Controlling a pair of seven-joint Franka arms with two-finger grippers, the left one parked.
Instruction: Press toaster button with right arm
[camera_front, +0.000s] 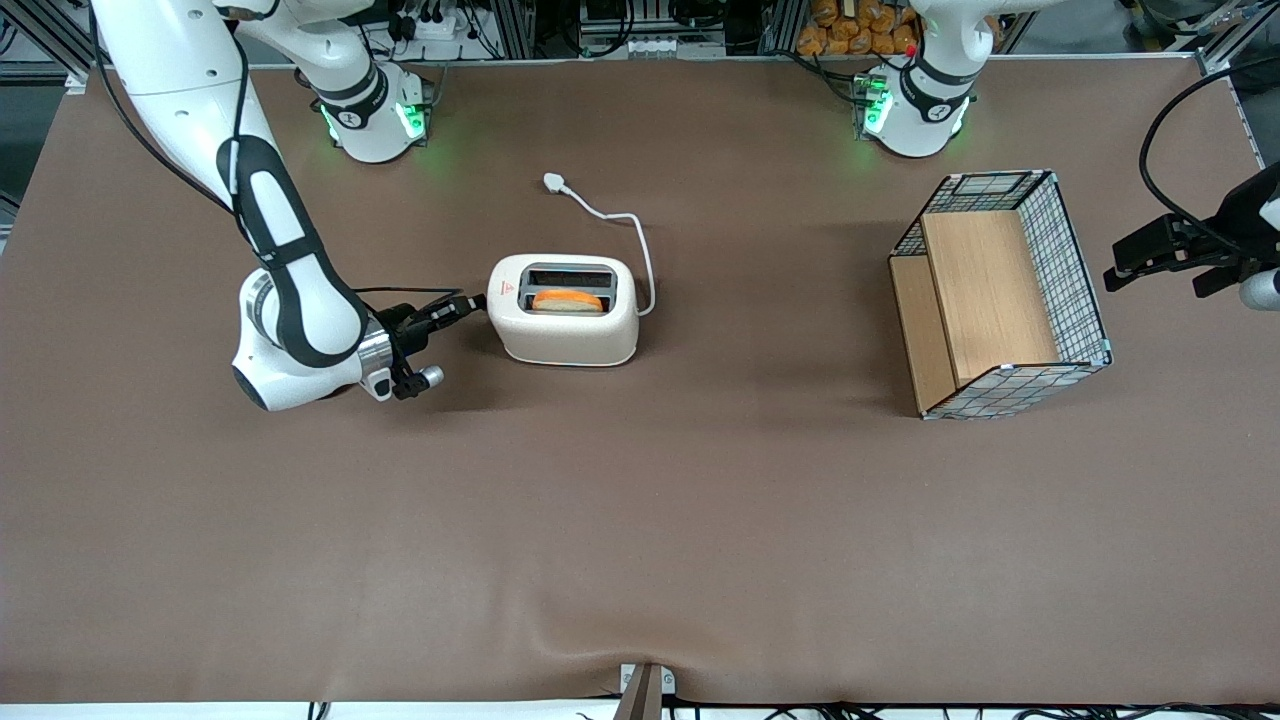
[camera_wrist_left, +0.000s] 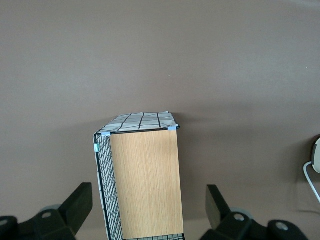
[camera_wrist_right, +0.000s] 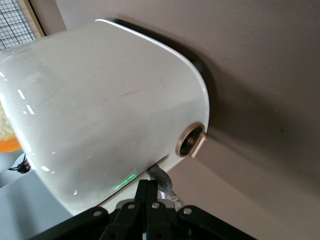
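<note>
The cream-white toaster (camera_front: 565, 325) stands on the brown table, with a red triangle mark (camera_front: 506, 288) on top and an orange-crusted slice (camera_front: 567, 300) in the slot nearer the front camera. My right arm's gripper (camera_front: 476, 301) slants downward at the toaster's narrow end by the red mark. In the right wrist view the gripper (camera_wrist_right: 150, 184) is shut, fingers pressed together with nothing between them, and their tips touch the pale grey toaster button (camera_wrist_right: 161, 179). The toaster (camera_wrist_right: 105, 110) fills much of that view. In the front view the gripper hides the button.
A bronze round dial (camera_wrist_right: 190, 140) sits on the same end of the toaster. The white cord (camera_front: 628, 222) and plug (camera_front: 555, 182) lie farther from the front camera. A wire basket with wooden panels (camera_front: 1000, 295) stands toward the parked arm's end.
</note>
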